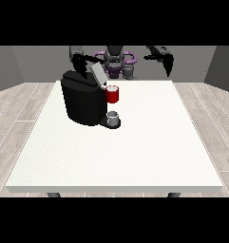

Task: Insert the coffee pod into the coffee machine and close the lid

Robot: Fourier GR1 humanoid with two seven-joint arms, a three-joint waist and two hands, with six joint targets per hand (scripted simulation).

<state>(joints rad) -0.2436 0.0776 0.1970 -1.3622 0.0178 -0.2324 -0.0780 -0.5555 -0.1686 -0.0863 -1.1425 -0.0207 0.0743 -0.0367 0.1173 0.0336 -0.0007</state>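
A black coffee machine [81, 100] stands on the white table [135, 152] at the back left, its grey lid [98, 74] tilted up. A red pod holder [112, 94] sticks out at the machine's front, and a small grey cup [113, 116] stands on the base below it. No separate coffee pod shows. The hand at the view's left [79, 65] is above the machine's top, close behind the raised lid. The hand at the view's right [168, 62] hangs in the air beyond the table's far right edge, away from the machine, holding nothing.
The robot's torso [115, 59] is behind the table's far edge. The table's front and right stretch out as plain white surface. Wooden floor surrounds the table.
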